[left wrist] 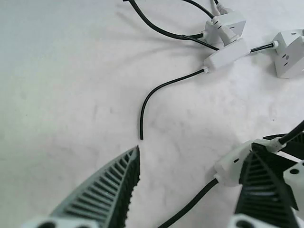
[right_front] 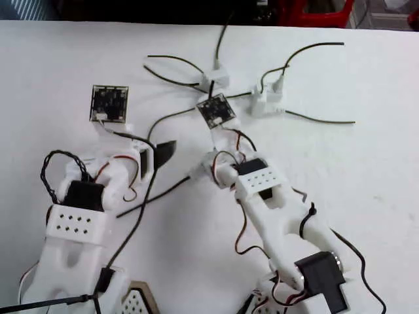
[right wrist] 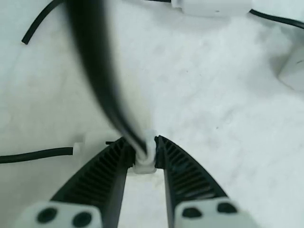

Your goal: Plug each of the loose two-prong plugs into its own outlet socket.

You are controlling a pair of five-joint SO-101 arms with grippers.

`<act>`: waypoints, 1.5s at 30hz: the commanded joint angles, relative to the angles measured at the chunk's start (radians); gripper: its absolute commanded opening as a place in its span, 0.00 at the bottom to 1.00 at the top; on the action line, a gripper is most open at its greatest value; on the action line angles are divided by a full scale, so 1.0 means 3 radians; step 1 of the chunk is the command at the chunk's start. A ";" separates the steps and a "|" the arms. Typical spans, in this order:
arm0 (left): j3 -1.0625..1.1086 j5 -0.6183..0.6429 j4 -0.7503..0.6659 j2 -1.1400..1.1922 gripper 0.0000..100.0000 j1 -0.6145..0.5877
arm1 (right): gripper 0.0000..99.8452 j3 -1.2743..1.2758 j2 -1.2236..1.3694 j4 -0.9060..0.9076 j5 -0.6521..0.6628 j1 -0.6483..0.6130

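R pincer (right wrist: pixel 142 143) was clamped on a white plug (right wrist: pixel 144 164) at its cord end, down by the surface (right_front: pixel 366 196), w/ the outlet socket (right_front: pixel 265 103) right at the plug. Risks: thin grip, so the plug could twist under push & prongs miss; unbraced socket might slide. L pincer (left wrist: pixel 195 146) gaped wide just beside. R arm (right_front: pixel 281 209) stretched fwd, wrist tipped down; L arm (right_front: pixel 78 222) bent, aimed across.

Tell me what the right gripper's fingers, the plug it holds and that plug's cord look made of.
On the right gripper, the fingers look like matte black plastic with ribbed inner faces, possibly printed. The plug looks like smooth white moulded plastic with an even sheen. The cord has a black flexible jacket, rubber or PVC, can't tell which; it curves freely.
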 commanded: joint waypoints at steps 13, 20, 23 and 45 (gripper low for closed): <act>-0.0015 0.0015 0.0015 -0.0105 0.34 -0.0018 | 0.02 -0.0051 0.0529 0.0054 0.0353 0.0003; -0.0015 0.0015 0.0015 -0.0100 0.34 -0.0018 | 0.02 -0.0118 0.0504 0.0008 0.0348 0.0038; -0.0015 0.0015 0.0015 -0.0100 0.34 -0.0018 | 0.02 -0.0281 0.0504 -0.0197 0.0343 0.0141; -0.0015 0.0015 0.0015 -0.0095 0.34 -0.0023 | 0.26 -0.0987 0.0494 -0.0673 -0.0220 0.0586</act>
